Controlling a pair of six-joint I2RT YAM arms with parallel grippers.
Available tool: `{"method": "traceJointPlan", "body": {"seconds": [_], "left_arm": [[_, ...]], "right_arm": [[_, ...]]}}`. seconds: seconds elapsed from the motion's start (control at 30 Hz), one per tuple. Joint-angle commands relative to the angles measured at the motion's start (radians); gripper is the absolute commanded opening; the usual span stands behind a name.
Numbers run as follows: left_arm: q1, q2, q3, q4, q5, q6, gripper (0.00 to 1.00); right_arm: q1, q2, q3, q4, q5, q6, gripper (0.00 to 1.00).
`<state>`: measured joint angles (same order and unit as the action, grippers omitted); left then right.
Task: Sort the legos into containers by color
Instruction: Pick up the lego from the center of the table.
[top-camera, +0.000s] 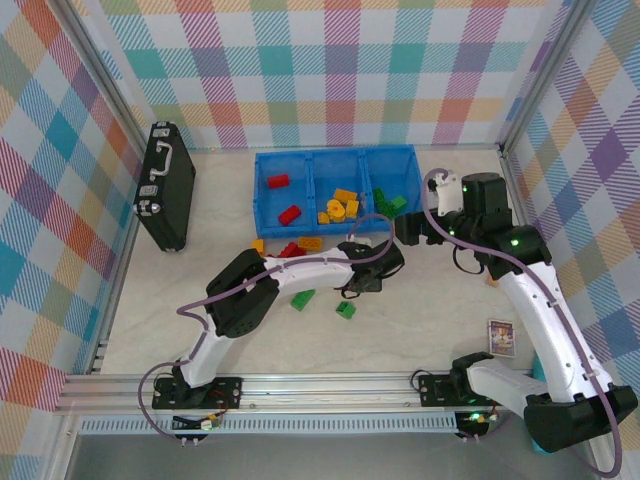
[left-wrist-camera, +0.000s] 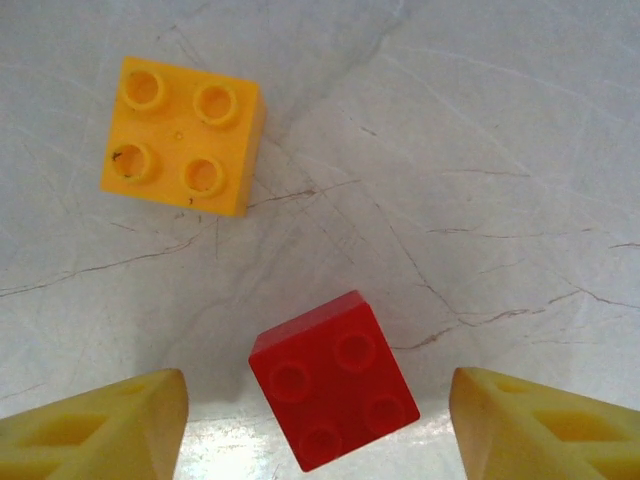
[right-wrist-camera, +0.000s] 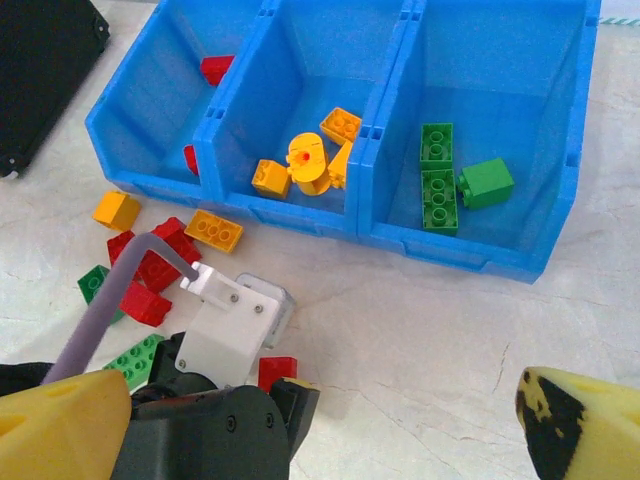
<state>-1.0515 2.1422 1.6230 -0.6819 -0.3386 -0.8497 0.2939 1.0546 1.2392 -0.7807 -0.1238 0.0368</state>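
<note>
A red lego (left-wrist-camera: 333, 380) lies on the table between the yellow fingertips of my left gripper (left-wrist-camera: 318, 425). The gripper is open, with a gap on each side of the brick. A yellow-orange lego (left-wrist-camera: 183, 135) sits just beyond it. The same red lego (right-wrist-camera: 275, 370) peeks out beside the left wrist. My right gripper (right-wrist-camera: 320, 440) is open and holds nothing, hovering in front of the blue bin (right-wrist-camera: 455, 255). The bin's left container holds red legos (top-camera: 289, 214), the middle one yellow-orange legos (right-wrist-camera: 305, 160), the right one green legos (right-wrist-camera: 437, 185).
Loose red legos (top-camera: 292, 249), yellow-orange legos (top-camera: 310, 243) and green legos (top-camera: 302, 299) lie in front of the bin, near the left gripper (top-camera: 375, 268). A black case (top-camera: 165, 185) stands at the far left. A small card (top-camera: 501, 336) lies by the right arm.
</note>
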Motion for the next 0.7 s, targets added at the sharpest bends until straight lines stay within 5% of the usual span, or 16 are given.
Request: {"method": "traceJointPlan", "body": {"seconds": [0.0, 0.37, 0.67], "left_arm": [[-0.004, 0.031, 0.028, -0.031, -0.005, -0.026, 0.65], [0.016, 0.048, 0.008, 0.007, 0.048, -0.038, 0.29], [0.035, -0.019, -0.003, -0.091, -0.040, 0.015, 0.22]], "right_arm": [[0.002, -0.019, -0.001, 0.020, -0.014, -0.010, 0.99], [0.002, -0.029, -0.001, 0.014, -0.009, -0.011, 0.99], [0.002, -0.031, -0.008, 0.017, -0.008, -0.011, 0.99]]}}
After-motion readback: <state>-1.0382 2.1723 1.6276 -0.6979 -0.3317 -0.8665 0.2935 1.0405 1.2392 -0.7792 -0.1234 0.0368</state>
